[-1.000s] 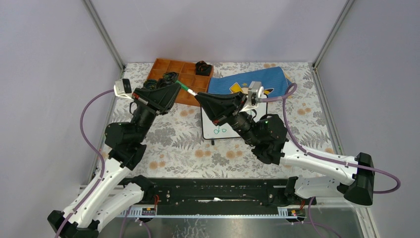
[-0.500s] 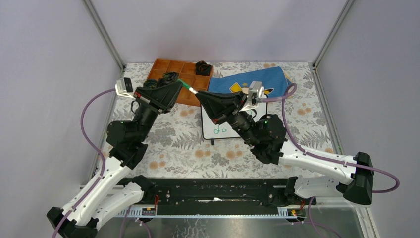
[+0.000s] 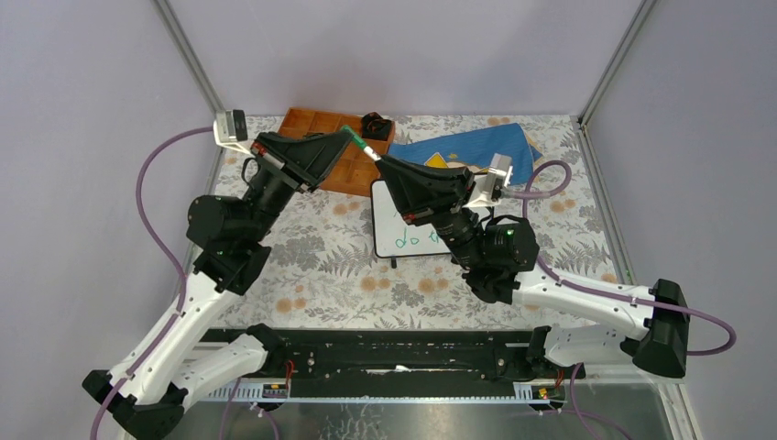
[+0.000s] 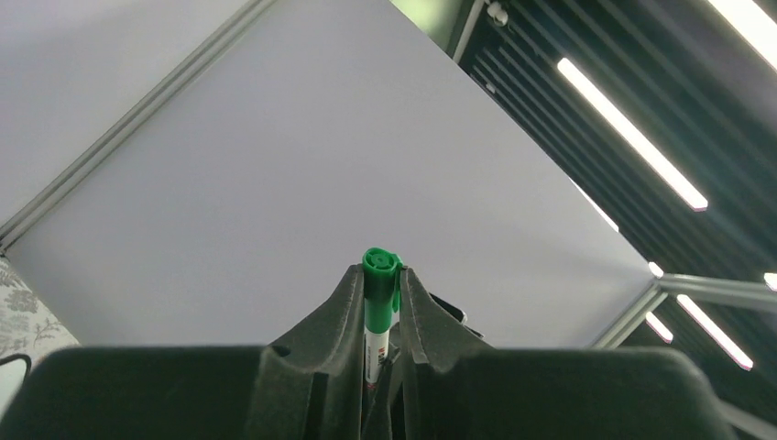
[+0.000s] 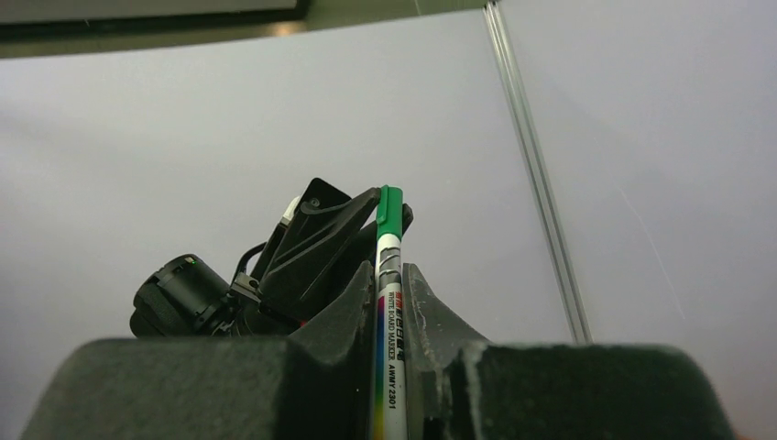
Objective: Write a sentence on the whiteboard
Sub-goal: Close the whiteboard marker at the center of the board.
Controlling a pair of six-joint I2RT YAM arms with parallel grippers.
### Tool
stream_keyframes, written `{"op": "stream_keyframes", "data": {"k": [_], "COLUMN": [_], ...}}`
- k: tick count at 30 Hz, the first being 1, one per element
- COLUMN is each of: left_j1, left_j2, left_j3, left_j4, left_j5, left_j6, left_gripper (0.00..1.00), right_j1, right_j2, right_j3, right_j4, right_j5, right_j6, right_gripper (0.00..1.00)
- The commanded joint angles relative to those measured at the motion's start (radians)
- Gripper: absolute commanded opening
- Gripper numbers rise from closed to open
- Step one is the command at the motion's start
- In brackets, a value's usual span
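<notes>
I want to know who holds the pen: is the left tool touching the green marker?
Touching. The left wrist view shows the fingers of the left tool pressed against both sides of the green marker, no gap visible.

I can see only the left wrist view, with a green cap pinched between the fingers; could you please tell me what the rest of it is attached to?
Observer: The cap sits at the end of a marker, and the right fingers grip its white body, so it is held from both ends in the air.
Operator: Thank you. Is anything written on the whiteboard?
Observer: Yes. The top view shows green writing on the whiteboard, reading roughly "do th"; the right arm hides the rest.
</notes>
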Motion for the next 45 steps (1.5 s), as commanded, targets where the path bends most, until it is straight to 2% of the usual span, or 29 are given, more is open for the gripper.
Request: {"op": "stream_keyframes", "data": {"k": [1, 7, 38, 42, 45], "left_j1": [-0.013, -0.013, -0.013, -0.013, -0.013], "left_j2": [0.047, 0.048, 0.012, 0.018, 0.024], "left_j3": [0.115, 0.133, 0.103, 0.108, 0.11], "left_j4": [-0.074, -0.073, -0.065, -0.063, -0.061], "left_j5": [0.134, 0.146, 0.087, 0.094, 0.106], "left_j6": [0.084, 0.094, 0.097, 0.095, 0.092], "left_gripper": [0.04, 0.1, 0.34, 0.35, 0.31], "right_j1": [0.003, 0.003, 0.003, 0.003, 0.003], "right_j2": [0.04, 0.054, 0.026, 0.027, 0.027], "right_j3": [-0.002, 0.012, -0.01, -0.008, -0.01], "right_j4": [0.169, 0.202, 0.154, 0.153, 0.152], "right_j5": [-0.031, -0.055, -0.054, -0.057, -0.056], "right_j6": [-0.023, -0.016, -0.025, -0.023, -0.024], "right_gripper": [0.0, 0.0, 0.0, 0.0, 0.0]}}
